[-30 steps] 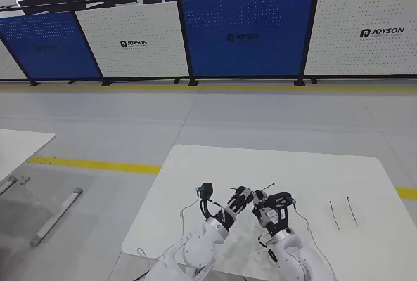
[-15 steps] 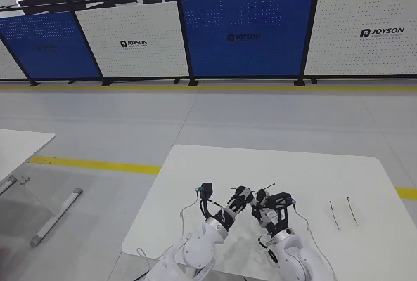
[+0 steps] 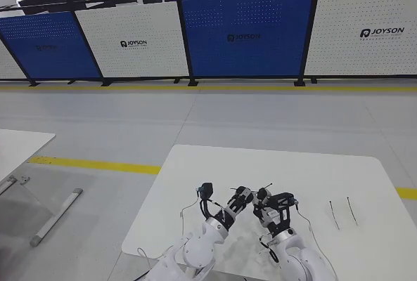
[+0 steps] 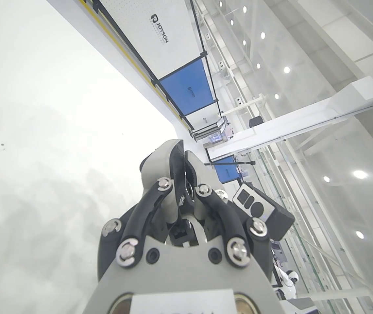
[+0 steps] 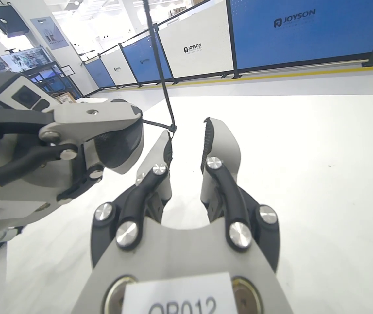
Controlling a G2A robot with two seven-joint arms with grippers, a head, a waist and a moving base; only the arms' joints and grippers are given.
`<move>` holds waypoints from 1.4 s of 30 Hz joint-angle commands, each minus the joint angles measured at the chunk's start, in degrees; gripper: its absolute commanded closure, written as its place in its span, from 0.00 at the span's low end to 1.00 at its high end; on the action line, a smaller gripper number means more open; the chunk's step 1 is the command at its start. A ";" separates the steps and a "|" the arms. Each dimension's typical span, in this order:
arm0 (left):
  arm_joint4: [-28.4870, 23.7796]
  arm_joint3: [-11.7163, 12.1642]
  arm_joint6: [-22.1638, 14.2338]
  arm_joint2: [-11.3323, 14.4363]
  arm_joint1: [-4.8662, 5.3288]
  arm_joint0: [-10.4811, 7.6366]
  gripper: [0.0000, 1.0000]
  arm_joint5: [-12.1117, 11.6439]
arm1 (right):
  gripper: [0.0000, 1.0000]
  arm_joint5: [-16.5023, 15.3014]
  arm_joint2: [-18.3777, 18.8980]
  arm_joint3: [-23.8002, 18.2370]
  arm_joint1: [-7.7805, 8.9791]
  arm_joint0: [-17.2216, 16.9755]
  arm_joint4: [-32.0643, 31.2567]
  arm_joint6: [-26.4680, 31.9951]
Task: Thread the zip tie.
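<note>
Table (image 3: 321, 168) edges lie well apart from zip tie (image 5: 172, 128).

You get one logo-and-word mark, printed once on each fence panel: dark on the white panel (image 3: 381, 31) and on the blue panel (image 3: 243, 37), and repeated along the row in both wrist views. A white label (image 5: 176, 295) behind the right jaws carries large dark letters and digits, cut off by the frame edge. The wall poster (image 5: 49, 32) and the screen (image 5: 19, 58) bear print too small to make out
</note>
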 commanded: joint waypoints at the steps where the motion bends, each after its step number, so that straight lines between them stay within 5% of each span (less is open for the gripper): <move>1: 0.07 0.00 -0.08 0.02 0.00 -0.01 1.00 0.07 | 0.77 0.05 -0.01 -0.16 0.00 -0.03 -0.07 0.07; 42: 0.54 -0.05 0.17 0.18 -0.05 0.19 1.00 0.11 | 0.79 -0.13 0.06 0.46 -0.03 0.15 -0.45 0.14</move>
